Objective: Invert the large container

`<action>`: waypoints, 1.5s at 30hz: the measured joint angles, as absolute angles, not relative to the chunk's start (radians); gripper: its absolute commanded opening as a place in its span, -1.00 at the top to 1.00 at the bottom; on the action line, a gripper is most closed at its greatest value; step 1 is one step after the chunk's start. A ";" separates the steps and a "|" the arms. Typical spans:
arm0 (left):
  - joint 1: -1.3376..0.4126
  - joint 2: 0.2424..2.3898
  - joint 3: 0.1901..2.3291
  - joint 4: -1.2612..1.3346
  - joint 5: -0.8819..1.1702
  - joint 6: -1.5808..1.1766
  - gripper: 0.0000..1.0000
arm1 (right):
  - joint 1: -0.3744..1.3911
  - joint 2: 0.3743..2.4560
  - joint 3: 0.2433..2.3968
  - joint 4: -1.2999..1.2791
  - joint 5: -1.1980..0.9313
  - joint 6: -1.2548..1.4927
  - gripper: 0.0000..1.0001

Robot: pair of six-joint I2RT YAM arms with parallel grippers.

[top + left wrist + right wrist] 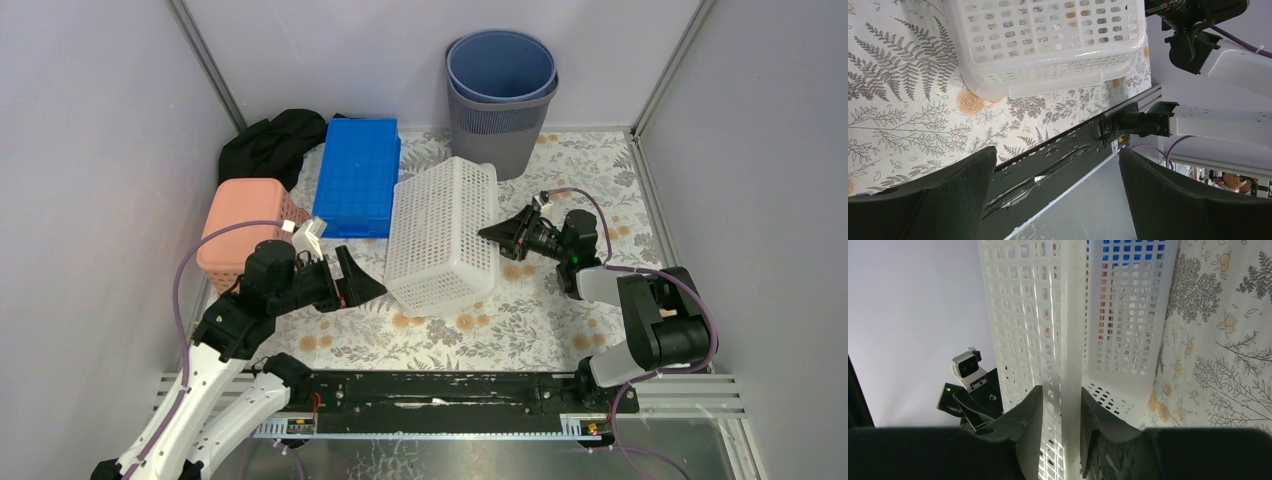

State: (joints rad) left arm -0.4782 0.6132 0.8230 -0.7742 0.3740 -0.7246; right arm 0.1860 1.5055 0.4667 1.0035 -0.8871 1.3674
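The large white lattice container [445,235] stands tilted in the middle of the floral table, its near edge on the cloth. My right gripper [493,232] is part open around the rim of its right side; in the right wrist view the white rim band [1071,340] runs between the fingers, and the gripper [1062,390] does not pinch it yet. My left gripper [372,285] is open and empty, just left of the container's near corner and apart from it. In the left wrist view the container [1048,45] lies beyond the wide-open left gripper [1058,155].
A pink basket [245,215] sits at the left, a blue crate [357,175] and a black cloth [270,145] behind it. Stacked blue and grey bins [500,95] stand at the back. A black rail [440,395] runs along the near edge.
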 measured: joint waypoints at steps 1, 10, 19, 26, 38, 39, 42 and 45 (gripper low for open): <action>-0.478 0.613 0.823 -0.774 0.374 -0.725 -1.00 | 0.185 1.505 0.467 1.001 -0.889 1.365 0.32; -0.478 0.615 0.823 -0.774 0.374 -0.725 -1.00 | 0.175 1.528 0.456 1.000 -0.910 1.341 0.32; -0.478 0.624 0.823 -0.774 0.374 -0.725 -1.00 | 0.167 1.592 0.436 1.037 -0.910 1.323 0.32; -0.478 0.624 0.823 -0.774 0.374 -0.725 -1.00 | 0.163 1.661 0.408 1.017 -0.908 1.295 0.37; -0.478 0.637 0.823 -0.775 0.374 -0.724 -1.00 | 0.158 1.748 0.405 1.032 -0.908 1.287 0.58; -0.478 0.638 0.823 -0.775 0.374 -0.724 -1.00 | 0.157 1.753 0.405 1.035 -0.909 1.288 0.61; -0.478 0.640 0.823 -0.775 0.374 -0.723 -1.00 | 0.156 1.768 0.405 1.046 -0.908 1.287 0.65; -0.478 0.641 0.823 -0.774 0.374 -0.723 -1.00 | 0.156 1.773 0.405 1.047 -0.908 1.280 0.70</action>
State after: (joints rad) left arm -0.4782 0.6411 0.8230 -0.7742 0.3737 -0.7235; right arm 0.1558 1.7725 0.4046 1.0466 -0.9085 1.2797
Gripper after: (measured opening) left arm 0.998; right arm 0.180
